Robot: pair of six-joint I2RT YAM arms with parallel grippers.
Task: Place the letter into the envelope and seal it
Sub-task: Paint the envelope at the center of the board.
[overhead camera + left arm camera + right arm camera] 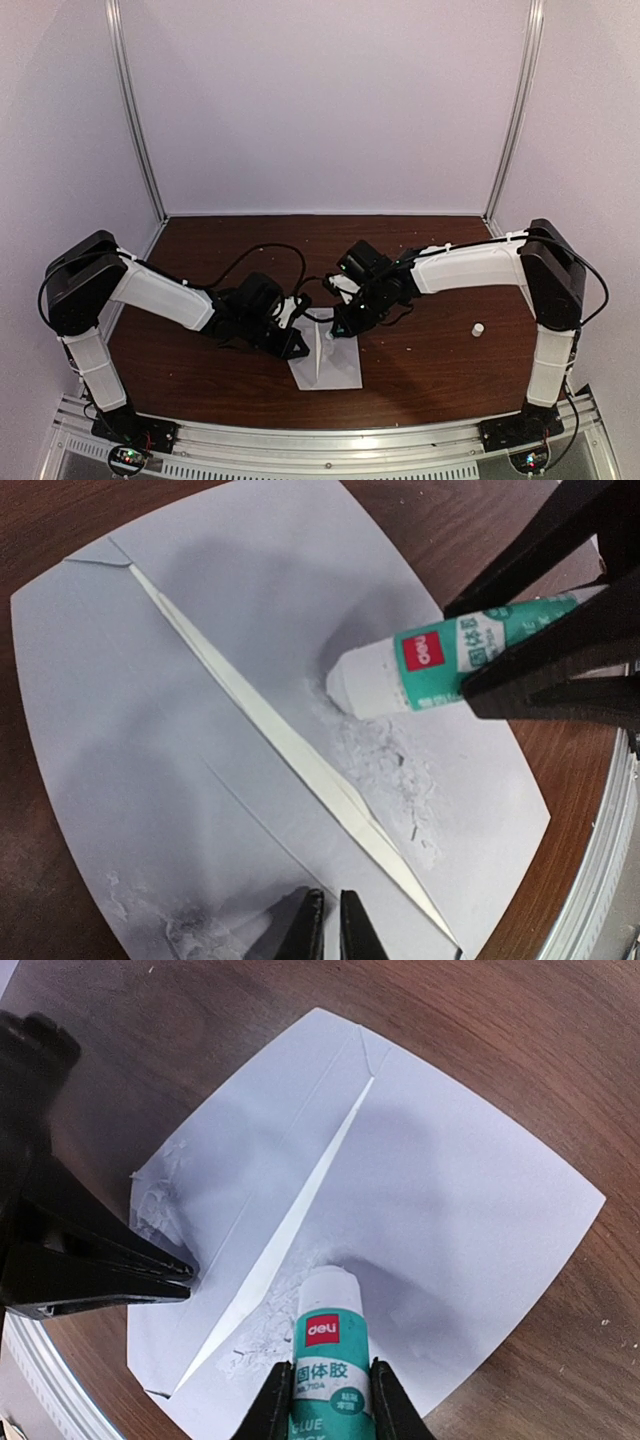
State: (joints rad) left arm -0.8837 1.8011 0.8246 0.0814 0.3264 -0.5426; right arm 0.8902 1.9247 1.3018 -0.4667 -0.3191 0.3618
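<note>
Pressing glue stick (325, 1332), clamped in right gripper (330, 1395), onto envelope (450, 1180) just beside its long slanting flap edge (300, 1210), with closed left gripper (322, 925) on the other side.

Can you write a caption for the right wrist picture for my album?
Right gripper holds a green-and-white glue stick against the pale grey paper envelope.

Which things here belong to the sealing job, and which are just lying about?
In use: pale grey paper envelope; white-and-green glue stick, held in the right gripper; left gripper at the envelope's edge.
Lying about: small white cylindrical cap on the brown table.
</note>
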